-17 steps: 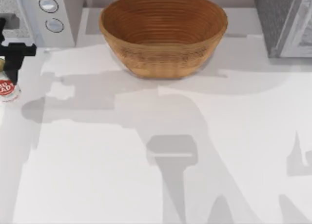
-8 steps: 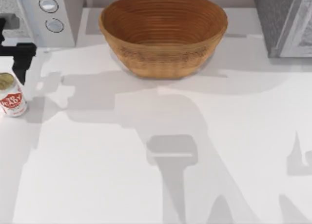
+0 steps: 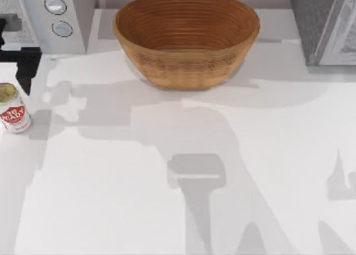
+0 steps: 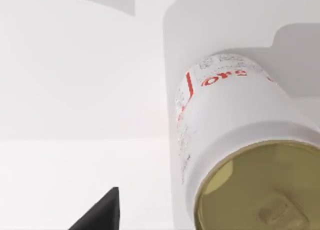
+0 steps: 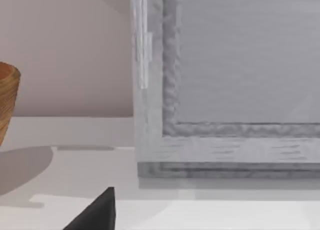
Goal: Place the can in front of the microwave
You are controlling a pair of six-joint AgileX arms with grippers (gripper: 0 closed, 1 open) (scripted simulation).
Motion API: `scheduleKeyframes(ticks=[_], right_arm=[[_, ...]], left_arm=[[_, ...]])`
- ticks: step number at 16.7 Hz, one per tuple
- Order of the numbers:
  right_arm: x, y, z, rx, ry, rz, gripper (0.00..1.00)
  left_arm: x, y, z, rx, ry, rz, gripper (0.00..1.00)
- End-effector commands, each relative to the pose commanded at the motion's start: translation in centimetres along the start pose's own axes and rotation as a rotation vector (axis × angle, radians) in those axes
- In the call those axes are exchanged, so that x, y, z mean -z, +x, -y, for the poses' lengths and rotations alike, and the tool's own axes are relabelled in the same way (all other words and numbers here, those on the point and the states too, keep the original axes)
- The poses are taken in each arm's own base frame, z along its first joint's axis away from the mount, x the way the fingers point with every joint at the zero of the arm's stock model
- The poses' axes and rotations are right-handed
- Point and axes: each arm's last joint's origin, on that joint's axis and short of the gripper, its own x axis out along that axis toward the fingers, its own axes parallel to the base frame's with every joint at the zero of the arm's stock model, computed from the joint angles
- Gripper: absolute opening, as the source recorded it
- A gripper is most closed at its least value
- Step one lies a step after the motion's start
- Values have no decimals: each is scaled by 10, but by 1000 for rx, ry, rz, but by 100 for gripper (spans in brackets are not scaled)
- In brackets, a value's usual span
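The can (image 3: 12,109) stands upright at the table's (image 3: 167,210) left edge, before the microwave (image 3: 50,19). The left gripper (image 3: 22,66) hovers just behind it, released; whether its fingers are spread cannot be told.

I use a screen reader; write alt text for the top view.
A red-and-white can stands upright at the table's left edge, in front of the microwave, the left gripper just behind it. A woven basket sits behind centre.

Can (image 3: 12,108) – dull gold metal top; basket (image 3: 186,38) – ribbed wicker.
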Motion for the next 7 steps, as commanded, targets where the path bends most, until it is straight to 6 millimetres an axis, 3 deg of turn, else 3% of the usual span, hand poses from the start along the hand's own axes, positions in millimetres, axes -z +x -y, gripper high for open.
scheduleKeyframes(ticks=[7], right_arm=[[0,0,0,0,0,0,100]], left_arm=[[0,-36,0,-1,-1,-2,100]])
